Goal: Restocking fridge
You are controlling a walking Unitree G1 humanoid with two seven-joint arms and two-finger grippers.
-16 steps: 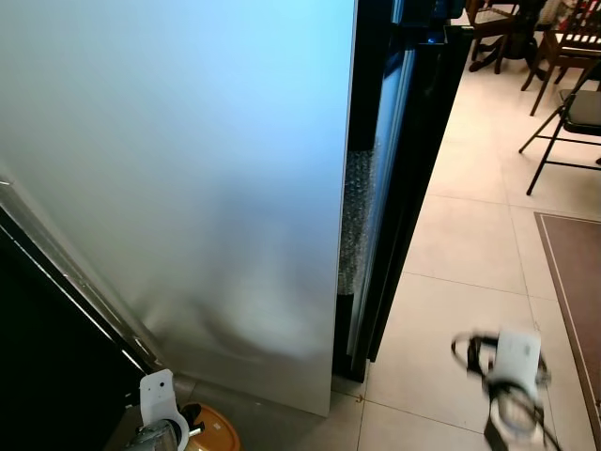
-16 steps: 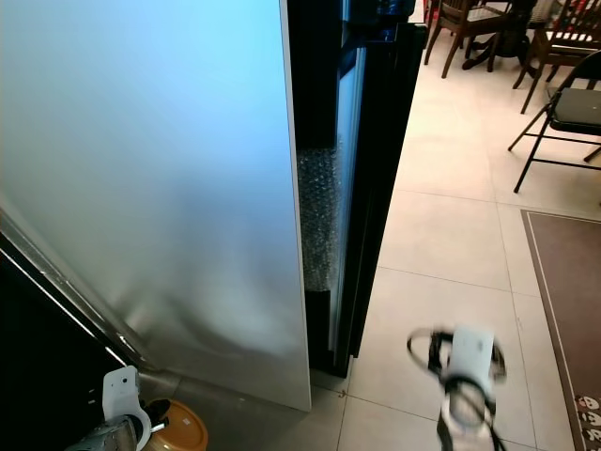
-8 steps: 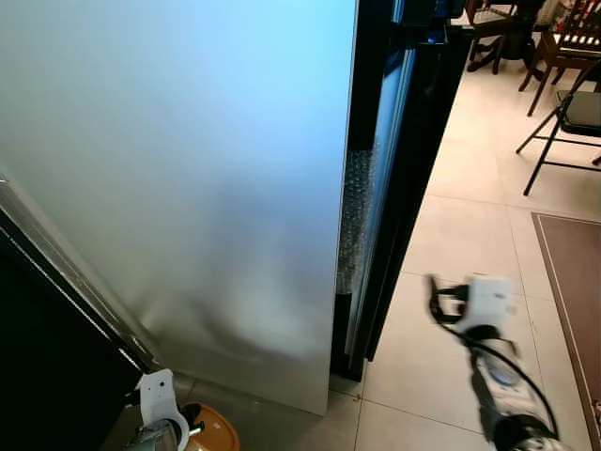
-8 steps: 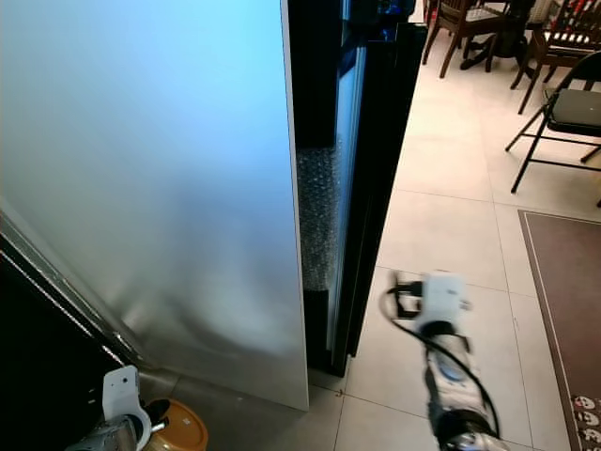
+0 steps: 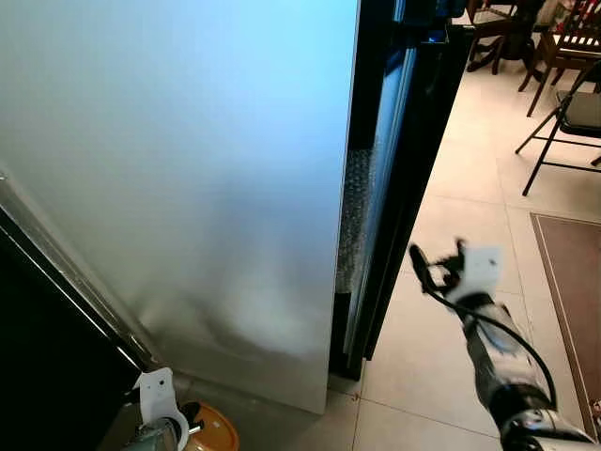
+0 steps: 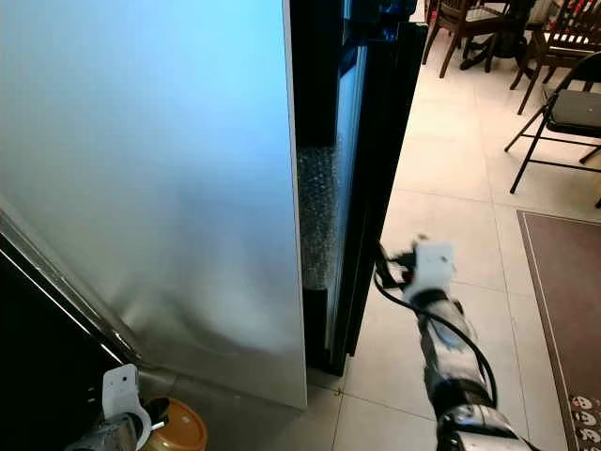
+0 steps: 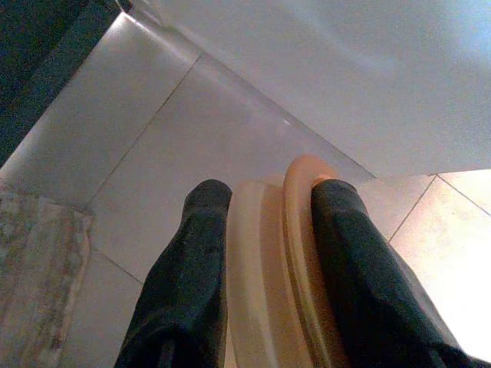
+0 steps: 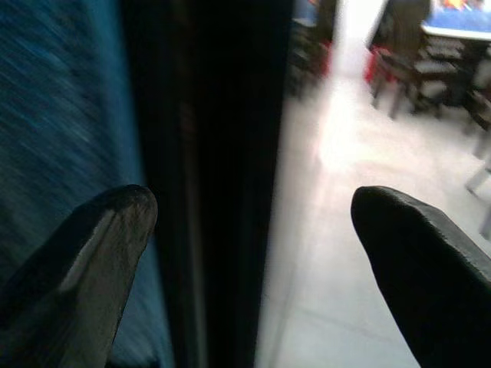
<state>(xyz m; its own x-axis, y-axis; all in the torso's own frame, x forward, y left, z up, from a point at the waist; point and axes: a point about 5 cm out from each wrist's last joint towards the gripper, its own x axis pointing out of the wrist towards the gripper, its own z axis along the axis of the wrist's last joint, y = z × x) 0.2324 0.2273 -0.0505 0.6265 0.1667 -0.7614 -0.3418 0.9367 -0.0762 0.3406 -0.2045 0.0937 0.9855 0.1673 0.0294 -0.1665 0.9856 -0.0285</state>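
Observation:
The fridge shows its broad silver side (image 5: 188, 169), with the black door (image 5: 404, 141) standing a little ajar at its right edge. Bubble wrap (image 5: 355, 216) shows in the dark gap. My right gripper (image 5: 437, 261) is raised close to the door's outer edge, fingers open and empty. In the right wrist view the door edge (image 8: 207, 153) runs between the two fingertips (image 8: 115, 222). Low at the left, my left gripper (image 7: 268, 195) is shut on a round orange-lidded container (image 7: 272, 253), which hangs just above the floor (image 5: 214, 434).
Pale tiled floor (image 5: 470, 207) stretches to the right of the fridge. A black folding chair (image 5: 568, 113) and wooden chairs (image 5: 563, 42) stand at the back right. A brown rug (image 5: 573, 282) lies along the right edge. A dark cabinet (image 5: 38, 357) stands at the left.
My right arm has risen from low over the floor and swung left toward the fridge door edge. The left gripper and its orange container have stayed put.

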